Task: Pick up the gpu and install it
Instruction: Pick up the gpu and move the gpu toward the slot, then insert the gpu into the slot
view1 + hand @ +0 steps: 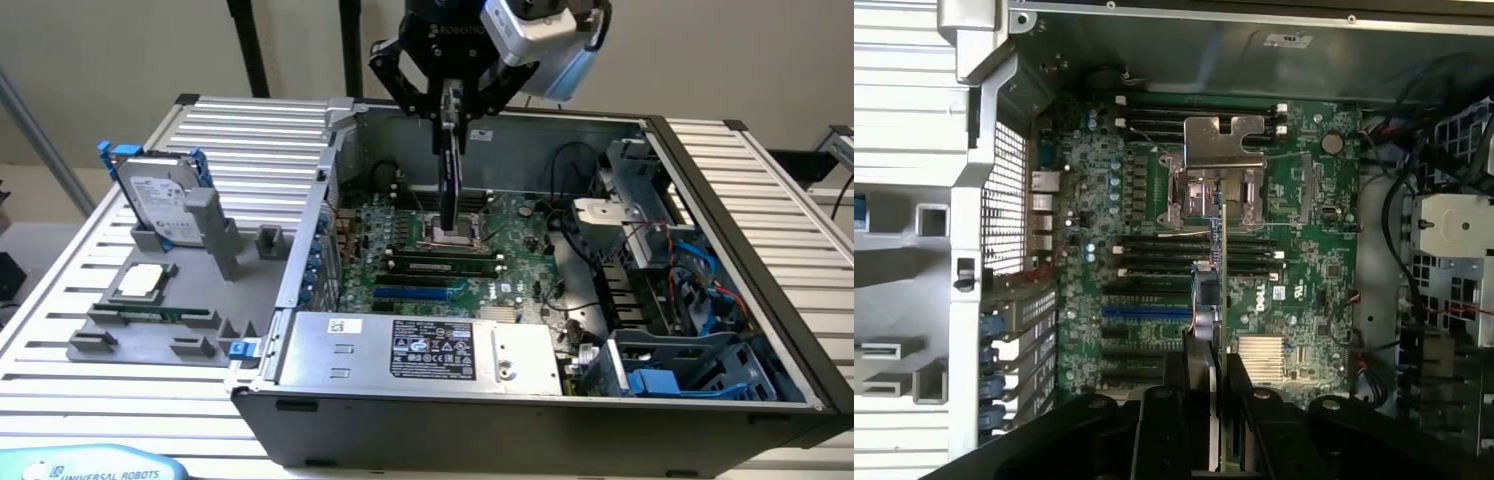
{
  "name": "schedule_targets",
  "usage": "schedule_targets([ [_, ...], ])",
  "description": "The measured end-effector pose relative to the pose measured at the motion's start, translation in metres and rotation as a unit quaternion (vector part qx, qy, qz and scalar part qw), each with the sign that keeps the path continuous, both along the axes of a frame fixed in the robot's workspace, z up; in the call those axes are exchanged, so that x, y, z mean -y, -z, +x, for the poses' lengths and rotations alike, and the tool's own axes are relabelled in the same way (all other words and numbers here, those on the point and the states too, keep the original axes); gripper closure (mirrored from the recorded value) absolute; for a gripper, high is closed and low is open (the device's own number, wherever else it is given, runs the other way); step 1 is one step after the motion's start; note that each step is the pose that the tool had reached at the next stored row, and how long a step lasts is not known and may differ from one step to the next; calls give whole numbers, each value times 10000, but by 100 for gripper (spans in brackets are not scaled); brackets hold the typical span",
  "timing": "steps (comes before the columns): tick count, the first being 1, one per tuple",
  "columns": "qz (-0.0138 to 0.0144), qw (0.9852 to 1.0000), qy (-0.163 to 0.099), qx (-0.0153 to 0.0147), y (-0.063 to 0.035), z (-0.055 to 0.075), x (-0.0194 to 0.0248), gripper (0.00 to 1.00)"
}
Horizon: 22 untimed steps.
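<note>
Fingers (407, 90): black, closed on the gpu (451, 170), one against each flat face at its upper end.
Gripper (454, 112): upper centre of the exterior frame, above the open computer case (747, 300), with a white wrist camera (534, 30) just beside it.
Gpu, exterior view: hangs upright and edge-on from the gripper, inside the case walls. Its lower end is seen against the CPU socket (451, 232); whether it touches anything there cannot be told.
Gpu, wrist view: the gpu (1212, 300) shows as a thin edge running out from between the fingers (1174, 400) of the gripper (1211, 390). It crosses the dark memory slots (1154, 250) and ends in front of the silver socket frame (1222, 165).
Beside the card, wrist view: a blue expansion slot (1144, 312) on one side and a finned silver heatsink (1269, 358) on the other, both on the green motherboard (1304, 250).
Height, exterior view: the card's full hanging length, where the wrist view gives its line across the board.
Exterior view's left: a grey fixture (147, 335) on the slatted table (80, 385) holds a silver hard drive in a blue frame (160, 205) standing upright, a square processor chip (140, 283) and a narrow green memory stick (167, 312).
Lower centre, exterior view: a labelled power supply (420, 355) sits in the case.
Exterior view's right: blue cables (701, 270) lie in the drive bay.
</note>
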<state>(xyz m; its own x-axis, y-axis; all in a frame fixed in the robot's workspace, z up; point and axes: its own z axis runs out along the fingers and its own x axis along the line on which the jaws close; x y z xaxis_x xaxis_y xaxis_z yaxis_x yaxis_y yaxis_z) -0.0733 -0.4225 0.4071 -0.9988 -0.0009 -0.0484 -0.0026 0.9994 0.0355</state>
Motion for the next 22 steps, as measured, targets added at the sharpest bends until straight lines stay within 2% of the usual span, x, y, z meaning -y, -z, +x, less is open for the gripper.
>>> schedule_targets([
  [9, 0, 10000, 2, -1, 158, 196, 0, 73],
  [22, 0, 10000, 2, -5, 159, 201, 0, 73],
])
